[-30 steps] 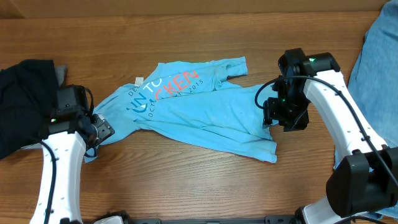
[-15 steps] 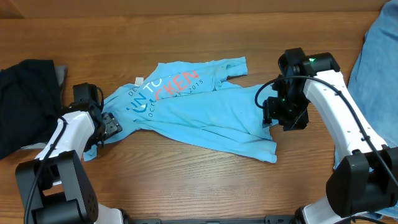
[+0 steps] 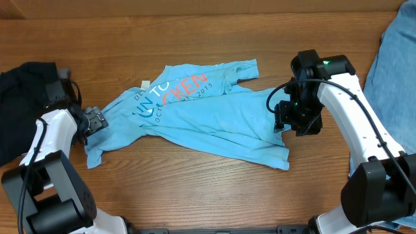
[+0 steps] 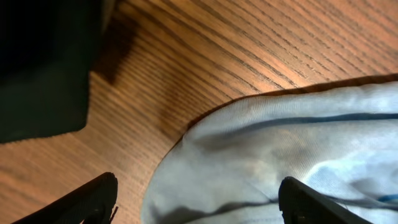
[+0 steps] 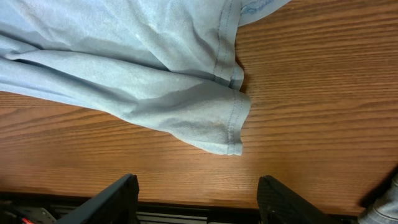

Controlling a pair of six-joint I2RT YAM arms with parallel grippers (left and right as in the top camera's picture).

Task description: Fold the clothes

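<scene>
A strip of bare wooden table (image 3: 195, 195) lies closest to the robot. Just beyond it, the light blue T-shirt (image 3: 208, 120) lies rumpled across the middle of the table, partly doubled over itself.

The right end effector (image 5: 196, 202) is at the shirt's right edge. Its fingers are spread wide with nothing between them. The right wrist view shows a stitched hem corner (image 5: 217, 134) resting on the wood just ahead of the fingertips.

The left end effector (image 4: 199, 208) is at the shirt's left edge, and its fingers are also spread apart. Pale blue cloth fills the gap between them in the left wrist view. The pictures do not show whether the fingers touch the cloth.

Farther back, the coral and dark blue lettering (image 3: 172, 94) faces up on the shirt's far left part. A small white tag (image 3: 144, 84) sits at the collar.

A black garment pile (image 3: 23, 97) sits at the far left, with a band of wood between it and the shirt. Faded blue jeans (image 3: 393, 58) lie at the far right edge, well apart from the shirt.
</scene>
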